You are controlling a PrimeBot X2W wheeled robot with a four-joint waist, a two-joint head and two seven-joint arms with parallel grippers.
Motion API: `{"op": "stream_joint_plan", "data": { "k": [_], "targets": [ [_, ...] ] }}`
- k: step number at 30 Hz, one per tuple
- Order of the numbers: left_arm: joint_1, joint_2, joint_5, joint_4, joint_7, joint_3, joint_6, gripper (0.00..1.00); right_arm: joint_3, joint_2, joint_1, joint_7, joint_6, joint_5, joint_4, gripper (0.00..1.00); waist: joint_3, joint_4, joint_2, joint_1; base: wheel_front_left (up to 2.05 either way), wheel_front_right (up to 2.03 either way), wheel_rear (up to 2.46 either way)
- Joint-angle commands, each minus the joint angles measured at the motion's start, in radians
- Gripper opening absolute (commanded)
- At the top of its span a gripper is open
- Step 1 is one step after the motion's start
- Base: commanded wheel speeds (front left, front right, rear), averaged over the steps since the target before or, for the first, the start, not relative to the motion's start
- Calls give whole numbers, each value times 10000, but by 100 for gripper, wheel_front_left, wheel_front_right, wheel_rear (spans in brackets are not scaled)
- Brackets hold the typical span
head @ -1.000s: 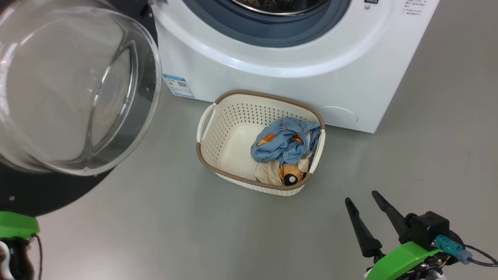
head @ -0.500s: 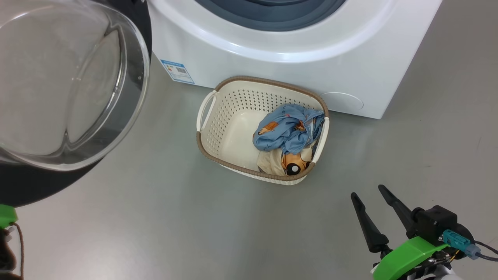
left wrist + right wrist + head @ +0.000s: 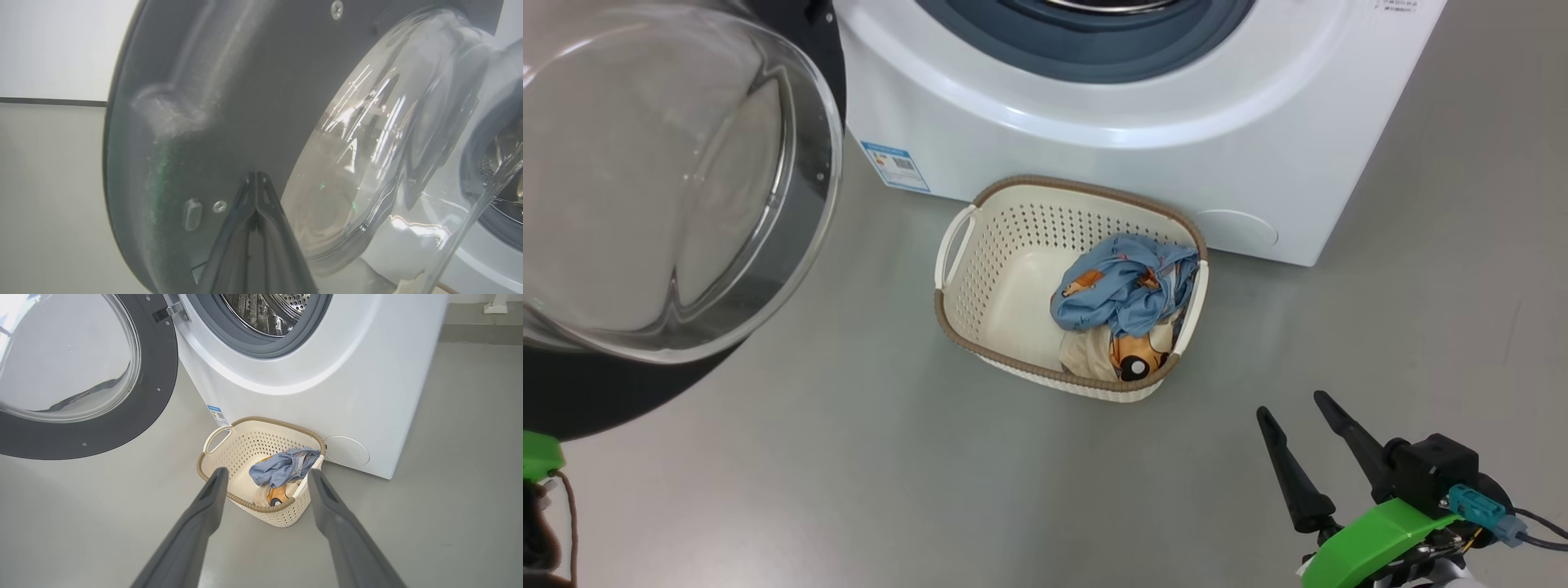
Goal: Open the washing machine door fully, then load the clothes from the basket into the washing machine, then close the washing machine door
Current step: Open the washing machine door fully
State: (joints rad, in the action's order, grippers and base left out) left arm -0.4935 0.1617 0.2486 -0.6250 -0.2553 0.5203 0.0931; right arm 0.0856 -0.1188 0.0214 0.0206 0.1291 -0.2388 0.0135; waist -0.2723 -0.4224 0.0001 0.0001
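Overhead, the head view has the clothes (image 3: 1123, 298) in the basket (image 3: 947, 322) just beside the washing machine (image 3: 1094, 155), with the right gripper (image 3: 1290, 405) spread and empty nearby. The left wrist view has the left gripper (image 3: 256, 176) clenched before the washing machine door (image 3: 184, 102). The right wrist view adds the steel drum (image 3: 269, 310).

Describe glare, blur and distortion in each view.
Left wrist view: streaky glare on the washing machine door, left hand soft-focused; head view: the door's glass warps the floor seen through it; right wrist view: right hand blurred, basket sharp.
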Motion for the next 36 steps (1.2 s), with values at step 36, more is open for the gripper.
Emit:
{"op": "stream_joint_plan", "data": {
  "k": [36],
  "targets": [
    [3695,-760,-562,2944,-65,-3721,374,0,-297,678,-218,1845,16,-567,1474,100,3293,2171,-1,-1,0,0,0]
  ]
}}
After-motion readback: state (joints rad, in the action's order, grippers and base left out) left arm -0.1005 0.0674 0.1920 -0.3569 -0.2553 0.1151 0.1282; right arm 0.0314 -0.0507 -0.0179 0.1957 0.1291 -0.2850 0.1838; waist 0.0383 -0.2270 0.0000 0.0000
